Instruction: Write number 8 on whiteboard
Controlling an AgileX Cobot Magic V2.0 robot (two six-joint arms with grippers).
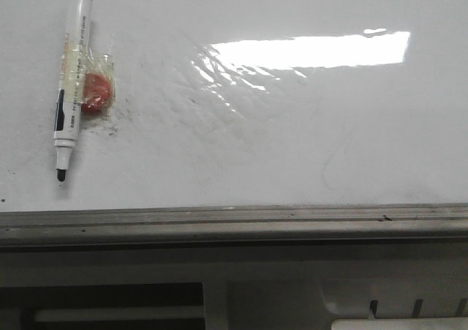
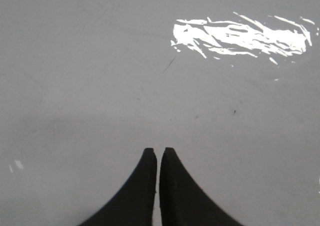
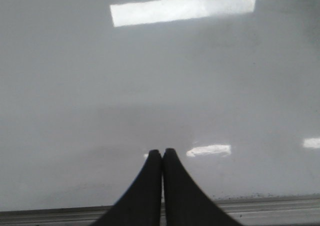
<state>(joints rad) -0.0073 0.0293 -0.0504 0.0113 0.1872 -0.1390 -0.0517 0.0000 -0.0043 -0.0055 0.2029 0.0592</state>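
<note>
The whiteboard (image 1: 292,147) fills most of the front view, glossy white, with a wrinkled patch catching a bright bar of light in the upper middle and right. No written 8 can be made out on it; only faint grey smudges and specks show, mostly near the left and centre. A grey metal rail (image 1: 234,224) runs along its lower edge across the whole frame.

At the upper left of the front view a marker (image 1: 72,81) lies on the board, black end at the top, dark tip pointing down toward the lower left. Touching its right side, about halfway down, is a small red round piece (image 1: 96,92) under clear tape.

Neither arm shows in the front view. In the left wrist view the left gripper (image 2: 158,151) sits at the bottom centre, its two black fingers nearly together with only a thin slit between them, nothing held, over bare board with a wrinkled glare at the upper right. In the right wrist view the right gripper (image 3: 162,152) is at the bottom centre, fingers pressed together and empty, over the board, with the rail crossing the bottom edge of that frame.
</note>
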